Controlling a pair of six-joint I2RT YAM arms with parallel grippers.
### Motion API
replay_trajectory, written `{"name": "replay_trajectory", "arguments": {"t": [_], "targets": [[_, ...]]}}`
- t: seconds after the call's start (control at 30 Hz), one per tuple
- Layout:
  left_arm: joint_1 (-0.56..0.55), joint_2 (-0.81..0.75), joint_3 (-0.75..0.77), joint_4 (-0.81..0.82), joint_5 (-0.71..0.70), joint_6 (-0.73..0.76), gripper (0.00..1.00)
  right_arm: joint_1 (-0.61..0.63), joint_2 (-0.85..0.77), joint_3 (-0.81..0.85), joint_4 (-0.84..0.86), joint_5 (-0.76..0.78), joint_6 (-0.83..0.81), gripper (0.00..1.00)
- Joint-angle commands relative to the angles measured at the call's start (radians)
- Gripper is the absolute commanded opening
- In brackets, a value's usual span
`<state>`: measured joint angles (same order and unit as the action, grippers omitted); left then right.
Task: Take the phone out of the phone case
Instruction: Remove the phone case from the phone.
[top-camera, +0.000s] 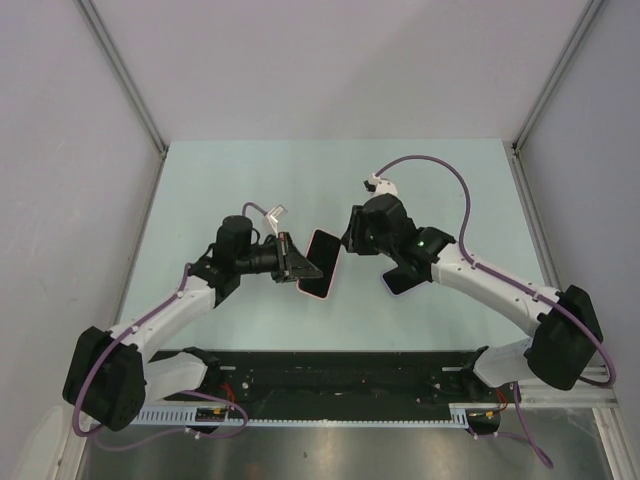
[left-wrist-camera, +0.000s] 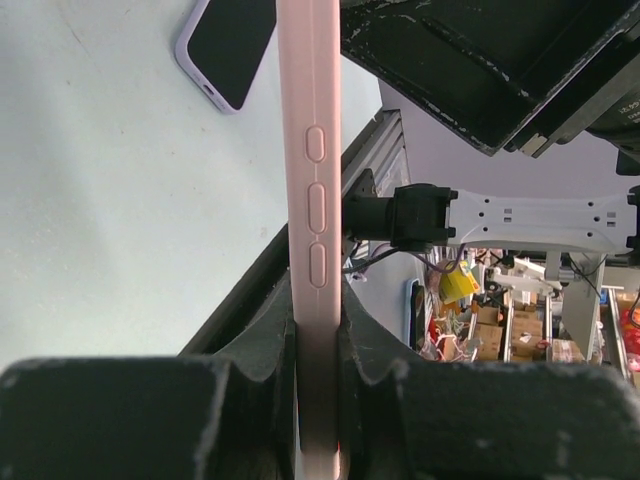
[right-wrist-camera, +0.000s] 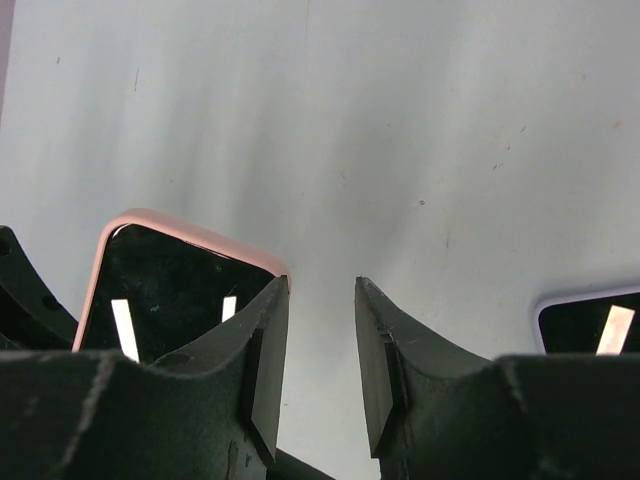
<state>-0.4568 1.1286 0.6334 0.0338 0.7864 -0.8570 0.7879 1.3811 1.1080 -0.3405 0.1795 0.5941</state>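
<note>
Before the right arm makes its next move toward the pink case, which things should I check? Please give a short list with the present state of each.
1. Left gripper is clamped on the pink case: ok.
2. Phone sits in the case, screen inside the pink rim: ok.
3. Right gripper is open, nothing between its jaws: ok.
4. Right gripper is lined up on the case: not ok; in its wrist view the case is off to the left of the gap.
5. Lilac phone lies on the table, apart from the held case: ok.
6. Left grip is firm enough for a pull: cannot tell.
</note>
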Motion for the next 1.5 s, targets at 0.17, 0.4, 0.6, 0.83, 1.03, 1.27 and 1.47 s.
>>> {"name": "replay_trajectory", "arguments": {"t": [0.17,0.4,0.6,0.83,1.03,1.27,1.47], "targets": [[-0.003,-0.104,0.037,0.228,0.152,-0.043,0.0,-0.03,0.099,-0.003,-0.042,-0.02,-0.022,0.38],[-0.003,-0.133,0.034,0.256,0.181,-0.057,0.0,-0.127,0.087,-0.066,0.027,-0.161,-0.001,0.38],[-0.005,-0.144,0.042,0.278,0.203,-0.059,0.0,-0.185,0.111,-0.091,0.057,-0.261,-0.01,0.39],[-0.003,-0.182,0.052,0.278,0.206,-0.056,0.0,-0.242,0.157,-0.096,-0.005,-0.241,-0.008,0.36],[-0.003,-0.187,0.063,0.279,0.206,-0.062,0.0,-0.302,0.124,-0.103,-0.019,-0.271,-0.016,0.34],[-0.003,-0.173,0.04,0.322,0.24,-0.042,0.0,-0.449,-0.114,-0.241,0.269,-0.678,0.117,0.46],[-0.003,-0.11,0.048,0.391,0.307,-0.013,0.0,-0.547,-0.238,-0.353,0.628,-0.942,0.375,0.64]]}}
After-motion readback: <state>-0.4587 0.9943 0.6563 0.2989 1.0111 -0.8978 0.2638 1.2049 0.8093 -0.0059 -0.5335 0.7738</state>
